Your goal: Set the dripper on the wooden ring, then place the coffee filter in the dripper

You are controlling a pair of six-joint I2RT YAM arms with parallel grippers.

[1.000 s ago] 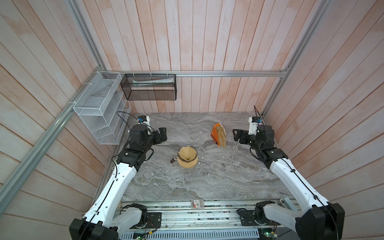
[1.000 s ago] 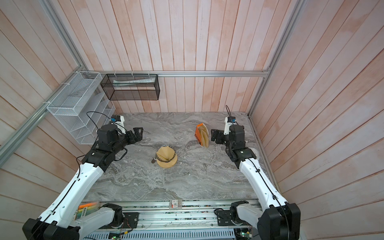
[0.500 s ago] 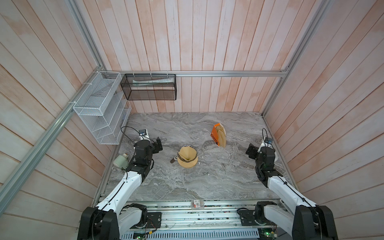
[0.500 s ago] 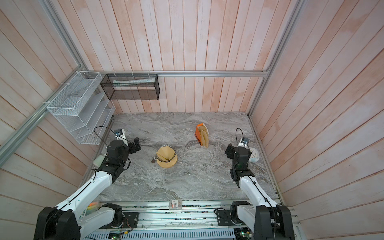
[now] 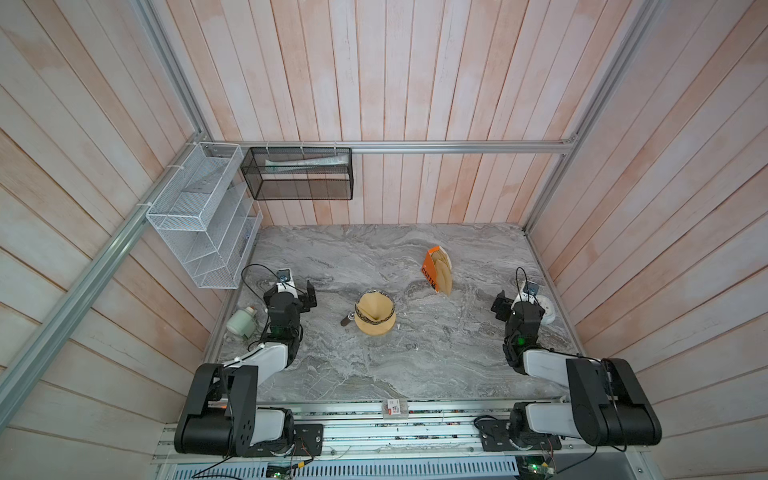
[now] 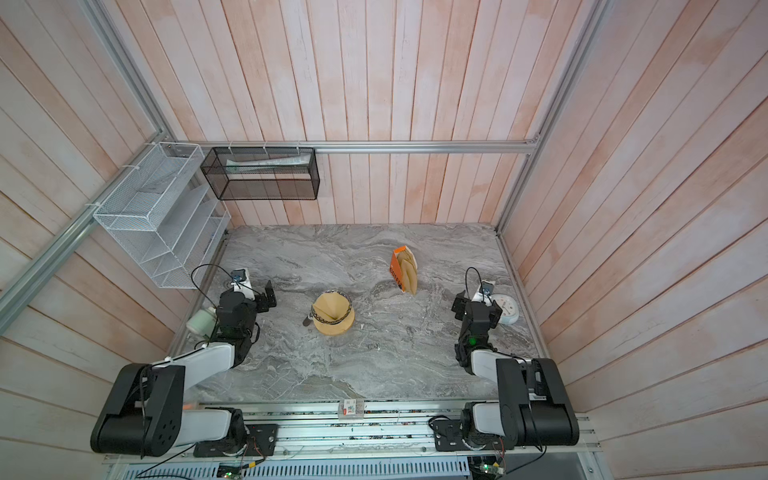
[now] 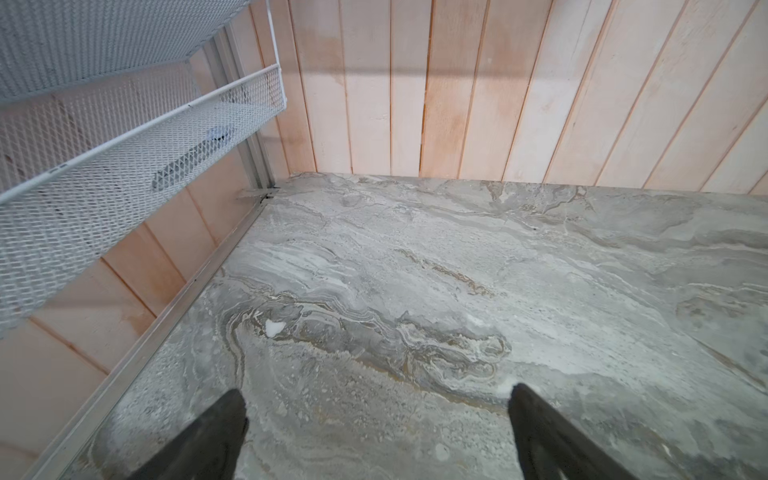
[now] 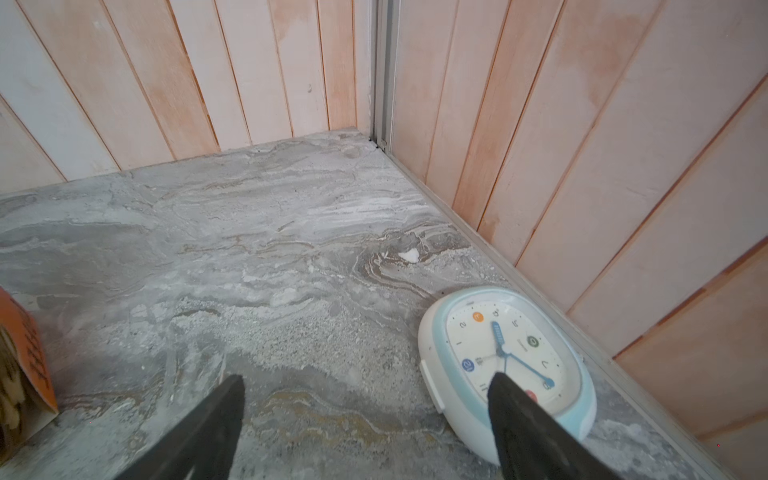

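Note:
The coffee filter (image 5: 375, 308), a tan paper cone, sits open inside the dripper (image 5: 366, 319), whose dark wire rim shows around it in both top views, at the middle of the marble table. Neither gripper touches it. My left gripper (image 5: 291, 293) is open over bare marble to the dripper's left, near the left wall; in the left wrist view the left gripper (image 7: 376, 390) has nothing between its fingers. My right gripper (image 5: 518, 307) is open near the right wall. In the right wrist view the right gripper (image 8: 365, 377) is empty, with one finger (image 8: 523, 415) over a clock.
An orange box marked COFFEE (image 5: 431, 270), holding more tan filters, stands behind and right of the dripper. A white and blue clock (image 8: 507, 361) lies by the right wall. A pale green jar (image 5: 241, 322) lies at the left edge. Mesh shelves (image 5: 199, 216) hang on the left wall.
Both arms have pulled back from the far part of the table toward the front and folded low. Both grippers stayed open. The filter and dripper have not moved.

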